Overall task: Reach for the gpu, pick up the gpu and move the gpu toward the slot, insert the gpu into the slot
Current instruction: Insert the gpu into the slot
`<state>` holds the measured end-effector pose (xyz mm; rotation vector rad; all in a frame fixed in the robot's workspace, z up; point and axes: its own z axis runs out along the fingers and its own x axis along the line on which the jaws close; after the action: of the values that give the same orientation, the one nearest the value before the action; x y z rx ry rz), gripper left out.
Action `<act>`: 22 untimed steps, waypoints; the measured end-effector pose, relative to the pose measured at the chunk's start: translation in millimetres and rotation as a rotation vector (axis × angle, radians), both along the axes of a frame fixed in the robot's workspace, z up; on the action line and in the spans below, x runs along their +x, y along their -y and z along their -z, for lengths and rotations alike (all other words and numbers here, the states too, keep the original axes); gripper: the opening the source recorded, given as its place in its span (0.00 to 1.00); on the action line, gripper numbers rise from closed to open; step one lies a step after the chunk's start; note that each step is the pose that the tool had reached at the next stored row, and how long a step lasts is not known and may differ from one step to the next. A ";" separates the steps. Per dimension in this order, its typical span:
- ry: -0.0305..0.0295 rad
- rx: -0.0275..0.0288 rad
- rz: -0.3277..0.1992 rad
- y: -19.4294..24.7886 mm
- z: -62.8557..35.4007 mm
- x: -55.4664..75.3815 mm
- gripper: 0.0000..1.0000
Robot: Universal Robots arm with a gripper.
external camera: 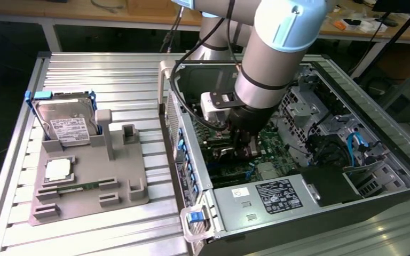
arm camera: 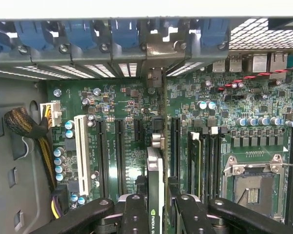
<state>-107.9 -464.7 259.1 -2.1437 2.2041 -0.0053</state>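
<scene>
The gpu (arm camera: 155, 180) stands on edge between my fingers (arm camera: 156, 214), which are closed on it from both sides, its metal bracket (arm camera: 158, 53) up against the case's rear wall. It hangs over the green motherboard (arm camera: 234, 102), in line with a long card connector, though I cannot tell whether it is seated. In the exterior view, my arm (external camera: 273, 58) reaches into the open computer case (external camera: 376, 176) on the desk (external camera: 91, 72), with a hard drive (external camera: 66, 122) well apart

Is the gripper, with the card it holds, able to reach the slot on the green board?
Probably yes: the gripper holds the card edge-on, right over the board, and nothing seems to block the way down.
</scene>
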 end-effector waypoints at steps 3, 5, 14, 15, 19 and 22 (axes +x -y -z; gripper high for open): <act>0.0000 -0.0001 0.000 0.0 0.5 0.0 0.27; 0.0001 0.0000 0.000 0.0 0.9 0.0 0.27; 0.0007 0.0000 0.000 0.0 2.5 -0.2 0.27; 0.0014 0.0001 0.000 -0.1 2.7 -0.3 0.27; 0.0048 -0.0001 0.000 0.0 3.6 -1.2 0.27; 0.0087 0.0001 0.000 0.0 5.2 -2.2 0.27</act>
<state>-110.1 -464.7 254.0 -2.1395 2.1992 -0.0144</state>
